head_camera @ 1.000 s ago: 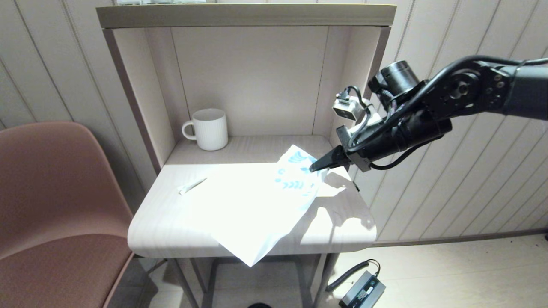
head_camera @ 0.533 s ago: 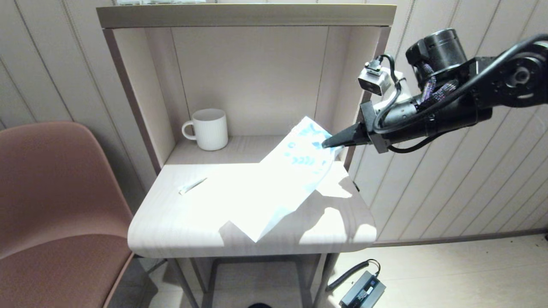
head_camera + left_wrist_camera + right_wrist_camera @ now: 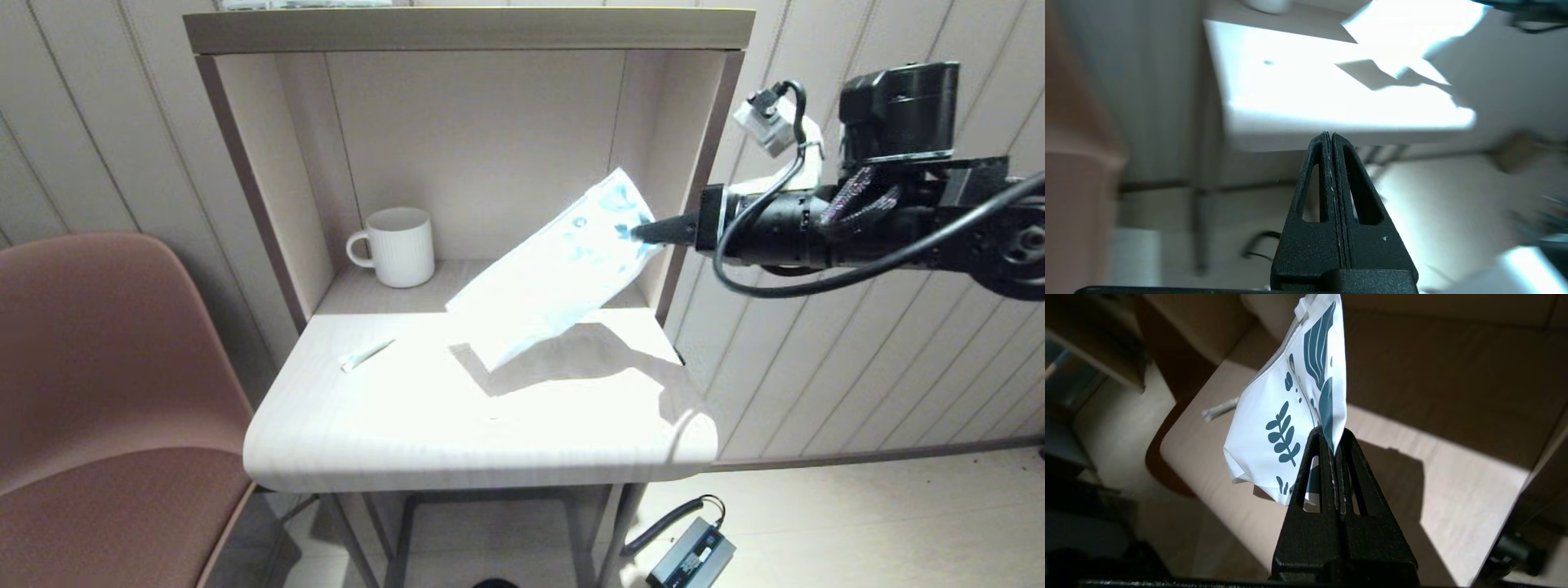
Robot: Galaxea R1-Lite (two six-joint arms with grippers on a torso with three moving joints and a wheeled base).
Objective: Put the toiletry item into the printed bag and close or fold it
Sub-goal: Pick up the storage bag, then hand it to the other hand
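My right gripper (image 3: 645, 231) is shut on the blue-printed end of the printed bag (image 3: 555, 273), which hangs tilted in the air above the small table (image 3: 457, 441), its lower corner close to the tabletop. In the right wrist view the pinched bag (image 3: 1286, 416) rises from the closed gripper (image 3: 1332, 435). The toiletry item (image 3: 366, 354), a slim white tube, lies on the table's left part, apart from the bag, and shows as the tube (image 3: 1220, 410) in the right wrist view. My left gripper (image 3: 1329, 134) is shut on nothing, held higher than the tabletop.
A white ribbed mug (image 3: 396, 246) stands at the back left inside the shelf alcove (image 3: 457, 163). A brown chair (image 3: 106, 392) is left of the table. A black box with a cable (image 3: 690, 555) lies on the floor.
My right gripper has risen and pulled back to the right, lifting the bag off the table until it hangs almost free. The tube and mug have not moved.
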